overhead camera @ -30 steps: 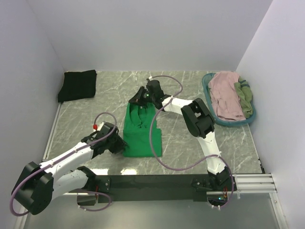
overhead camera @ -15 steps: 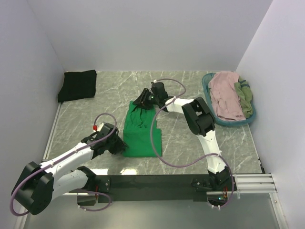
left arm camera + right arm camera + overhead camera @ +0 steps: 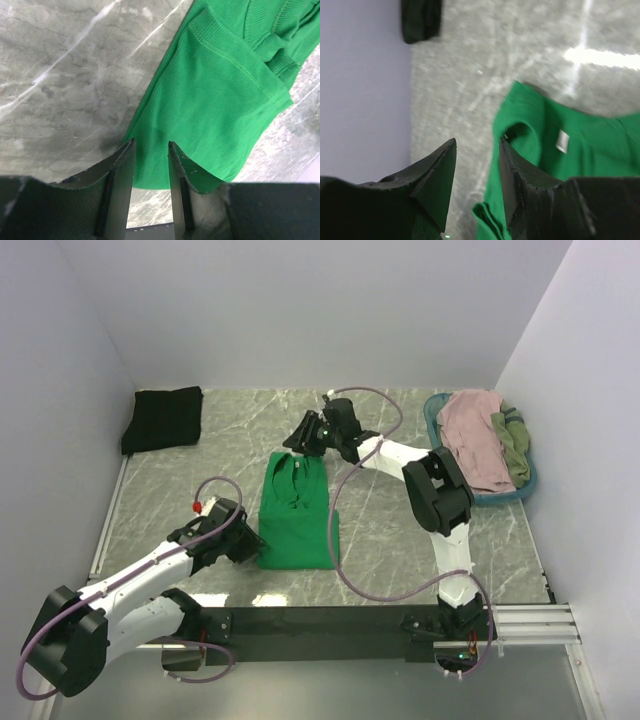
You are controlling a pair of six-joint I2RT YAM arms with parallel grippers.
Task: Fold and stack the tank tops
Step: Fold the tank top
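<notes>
One green top (image 3: pixel 295 530) lies folded long in the middle of the table (image 3: pixel 170 480). Its far end could flop open or bunch up, because nothing holds it down there. The right gripper (image 3: pixel 477 145) hangs just above that end, jaws partly open and holding nothing. The left gripper (image 3: pixel 150 145) has a small gap at the near edge; I cannot tell if it pinches the cloth.
</notes>
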